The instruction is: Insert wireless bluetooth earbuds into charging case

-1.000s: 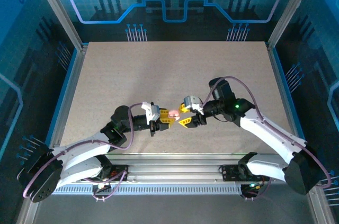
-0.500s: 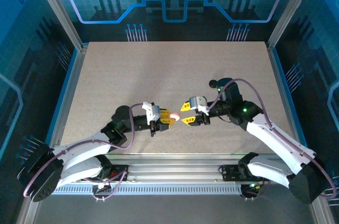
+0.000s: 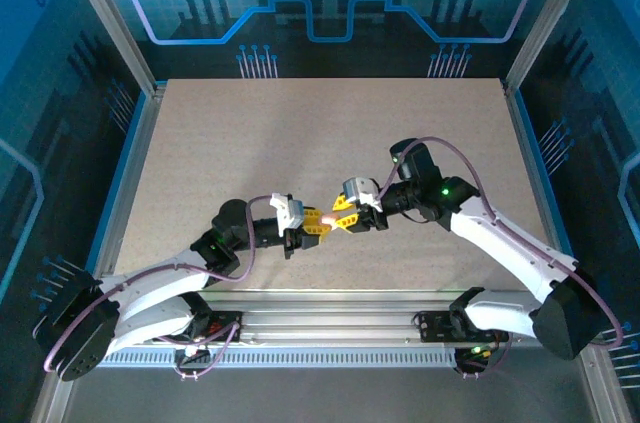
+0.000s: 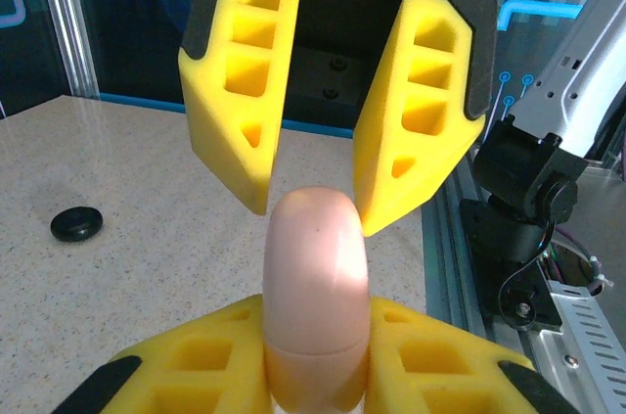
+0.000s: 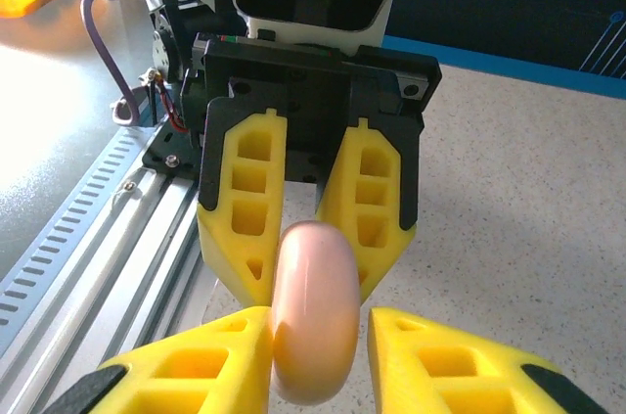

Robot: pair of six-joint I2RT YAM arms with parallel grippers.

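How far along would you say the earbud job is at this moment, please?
Done: the pink case is off the table, clamped edge-on in the left pincer. In hand: the right pincer straddles its free end, though I can't tell whether it pinches yet. Left: the case looks shut, so opening it and seating earbuds seem still ahead.
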